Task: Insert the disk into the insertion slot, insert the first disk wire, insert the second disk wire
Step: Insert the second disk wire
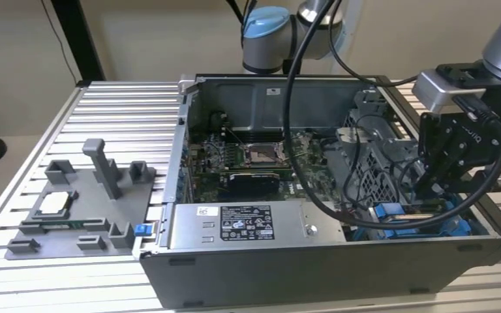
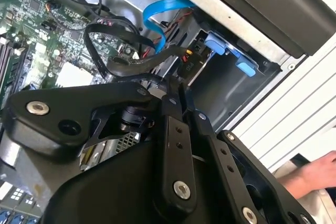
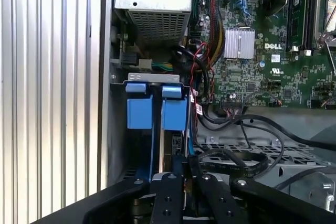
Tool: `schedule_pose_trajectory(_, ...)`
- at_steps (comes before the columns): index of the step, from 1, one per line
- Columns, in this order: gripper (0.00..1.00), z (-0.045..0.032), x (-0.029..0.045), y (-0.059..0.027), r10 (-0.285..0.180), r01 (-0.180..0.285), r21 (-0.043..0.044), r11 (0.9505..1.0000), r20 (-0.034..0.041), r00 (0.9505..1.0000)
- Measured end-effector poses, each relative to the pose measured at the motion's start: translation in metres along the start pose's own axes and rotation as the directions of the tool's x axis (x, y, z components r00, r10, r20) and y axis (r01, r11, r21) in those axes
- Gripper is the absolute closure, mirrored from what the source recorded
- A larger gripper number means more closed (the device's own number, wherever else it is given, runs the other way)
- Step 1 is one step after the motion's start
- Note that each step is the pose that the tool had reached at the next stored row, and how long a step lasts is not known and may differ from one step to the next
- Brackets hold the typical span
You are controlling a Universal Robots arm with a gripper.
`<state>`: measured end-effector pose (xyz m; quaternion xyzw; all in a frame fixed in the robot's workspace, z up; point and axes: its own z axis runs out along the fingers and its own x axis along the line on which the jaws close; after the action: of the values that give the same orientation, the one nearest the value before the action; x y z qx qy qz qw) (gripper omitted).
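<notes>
My gripper (image 1: 426,195) reaches down into the front right corner of the open computer case. Its fingers (image 2: 172,109) are shut on the black connector (image 2: 188,65) of a disk wire, right at the mouth of the insertion slot (image 2: 231,85). The slot (image 3: 152,78) is a grey metal bay with blue plastic tabs (image 3: 173,113) standing in it. A thin blue wire (image 2: 157,14) loops toward the same bay. In the exterior view the slot (image 1: 407,218) sits just under the gripper. The disk's metal body shows between the blue plastic tabs.
The grey power-supply box (image 1: 250,225) lies along the case's front wall, with the motherboard (image 1: 250,156) behind it. Loose black cables (image 3: 236,156) crowd the bay. A grey fixture (image 1: 76,208) stands on the slatted table at the exterior view's left. A hand (image 2: 315,174) rests outside the case.
</notes>
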<state>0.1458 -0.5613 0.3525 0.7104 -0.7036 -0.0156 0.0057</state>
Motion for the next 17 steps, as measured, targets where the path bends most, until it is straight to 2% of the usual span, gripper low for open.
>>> schedule_pose_trajectory(14,1.0,0.006,0.0014,0.0021,0.0,0.0,0.0197,0.9998,-0.0008,1.0)
schedule_pose_trajectory(17,1.0,0.0068,0.0015,0.0023,0.0,0.0,0.0205,0.9998,-0.0008,1.0)
